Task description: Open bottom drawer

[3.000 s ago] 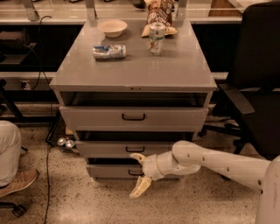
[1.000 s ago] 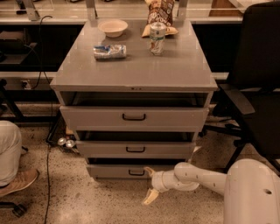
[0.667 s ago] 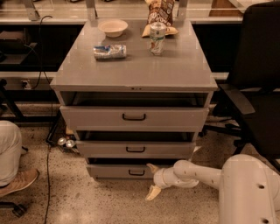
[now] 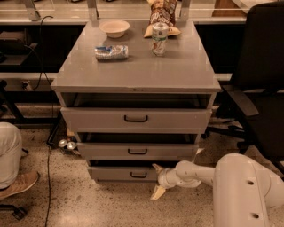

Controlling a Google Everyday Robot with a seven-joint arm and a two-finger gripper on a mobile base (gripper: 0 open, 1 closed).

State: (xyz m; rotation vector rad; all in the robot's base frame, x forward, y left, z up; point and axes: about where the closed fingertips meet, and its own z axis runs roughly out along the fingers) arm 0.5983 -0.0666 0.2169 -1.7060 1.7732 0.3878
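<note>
A warm, rather dim light is cast from above. Deep shadows are seen in the drawer gaps (image 4: 133, 101). The gripper (image 4: 156, 180), low beside the bottom drawer (image 4: 122, 174), is lit pale.

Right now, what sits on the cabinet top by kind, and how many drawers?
Cans: 2, upright can, lying can
Bowl: 1
Snack bag: 1
Drawers: 3, top drawer, middle drawer, bottom drawer
Total: 7
Gripper by bottom drawer's right end.

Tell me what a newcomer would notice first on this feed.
The white robot arm reaches in low from the right, its cream two-finger gripper open at the right end of the shallow grey bottom drawer, beside its small black loop handle. Next, the grey three-drawer cabinet, every drawer ajar, with a pale bowl and an upright drink can on top.
</note>
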